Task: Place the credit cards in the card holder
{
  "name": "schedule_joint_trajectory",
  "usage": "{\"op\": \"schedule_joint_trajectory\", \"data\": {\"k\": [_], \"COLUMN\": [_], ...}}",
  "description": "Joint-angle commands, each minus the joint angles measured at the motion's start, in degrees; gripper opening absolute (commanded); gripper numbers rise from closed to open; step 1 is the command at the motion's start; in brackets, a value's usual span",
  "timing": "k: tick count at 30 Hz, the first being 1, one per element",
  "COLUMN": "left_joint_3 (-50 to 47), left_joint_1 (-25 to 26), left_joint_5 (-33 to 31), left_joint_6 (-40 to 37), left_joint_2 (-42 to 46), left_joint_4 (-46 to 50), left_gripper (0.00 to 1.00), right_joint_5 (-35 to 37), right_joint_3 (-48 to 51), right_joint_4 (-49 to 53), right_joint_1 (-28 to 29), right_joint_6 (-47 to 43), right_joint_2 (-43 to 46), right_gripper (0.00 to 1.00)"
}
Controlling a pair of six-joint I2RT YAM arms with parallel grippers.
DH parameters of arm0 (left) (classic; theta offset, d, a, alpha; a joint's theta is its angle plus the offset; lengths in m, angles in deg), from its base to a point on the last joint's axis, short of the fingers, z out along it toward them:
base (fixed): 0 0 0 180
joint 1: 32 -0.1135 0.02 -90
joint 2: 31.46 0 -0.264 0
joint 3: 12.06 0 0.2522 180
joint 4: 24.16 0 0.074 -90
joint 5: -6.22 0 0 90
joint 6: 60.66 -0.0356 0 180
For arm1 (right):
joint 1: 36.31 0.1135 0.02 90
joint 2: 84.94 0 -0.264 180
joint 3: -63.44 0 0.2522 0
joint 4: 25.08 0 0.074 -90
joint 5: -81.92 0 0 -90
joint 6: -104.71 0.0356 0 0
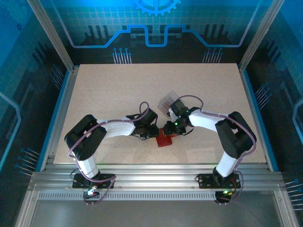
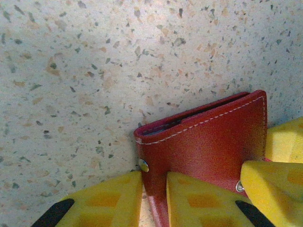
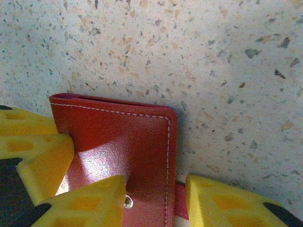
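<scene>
The red card holder [image 1: 164, 139] lies folded on the speckled table between both arms. In the left wrist view its stitched cover [image 2: 208, 142] fills the lower right, with a dark slit along its top opening. Whether that slit is a card I cannot tell; the credit cards are otherwise hidden. My left gripper [image 2: 154, 201] is shut on the narrow red flap at the holder's edge, beside a pale stud [image 2: 143, 165]. My right gripper [image 3: 156, 205] stands open astride the holder's corner [image 3: 142, 142]. One of its fingers [image 3: 85, 205] rests over the cover and the other sits clear of the edge.
A clear plastic box [image 1: 168, 101] sits just behind the right wrist. The pale speckled table [image 1: 109, 90] stretches bare to the left and the back. Metal frame posts and blue walls bound it. The left gripper's yellow fingers [image 3: 33, 146] crowd the holder's other side.
</scene>
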Motion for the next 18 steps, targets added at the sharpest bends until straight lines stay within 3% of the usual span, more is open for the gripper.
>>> {"op": "schedule_joint_trajectory", "data": {"k": [1,18], "left_joint_3": [-2.25,-3.08], "left_joint_1": [0.4,0.35], "left_joint_5": [-0.2,3.53], "left_joint_6": [-0.2,1.35], "left_joint_2": [-1.21,-1.06], "left_joint_4": [2.22,-1.89], "left_gripper": [0.22,0.24], "right_joint_5": [-2.24,-4.58], "right_joint_3": [0.16,-2.24], "right_joint_4": [-0.58,1.77], "right_joint_1": [0.27,2.46], "right_joint_6": [-0.26,-0.1], "right_joint_2": [0.52,6.05], "right_gripper": [0.37,0.27]}}
